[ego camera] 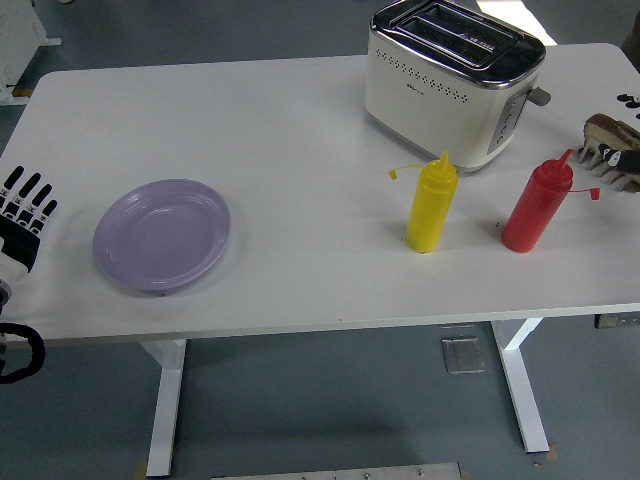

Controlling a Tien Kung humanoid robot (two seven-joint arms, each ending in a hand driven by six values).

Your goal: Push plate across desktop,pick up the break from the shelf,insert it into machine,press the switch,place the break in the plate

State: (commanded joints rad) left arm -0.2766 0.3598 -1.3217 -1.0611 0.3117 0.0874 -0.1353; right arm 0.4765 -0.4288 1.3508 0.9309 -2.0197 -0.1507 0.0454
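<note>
while the left hand (22, 212) enters at the table's (280, 130) left edge with fingers straight and spread, holding nothing, open white tabletop separates it from the round lavender plate (163, 234). glossy cream toaster (452, 80) sits far right; yellow bottle (431, 203) and red bottle (535, 206) stand before it. bread rack (611, 153) meets the right edge.

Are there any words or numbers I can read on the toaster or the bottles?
Toaster: a small dark mark on its long cream side, too small and blurred to read.
Toaster's end panel: a few buttons, their signs too small to read.
Yellow bottle: no print to be seen.
Red bottle: no print to be seen.
Purple plate: no print to be seen.
So nothing here can be read.
</note>
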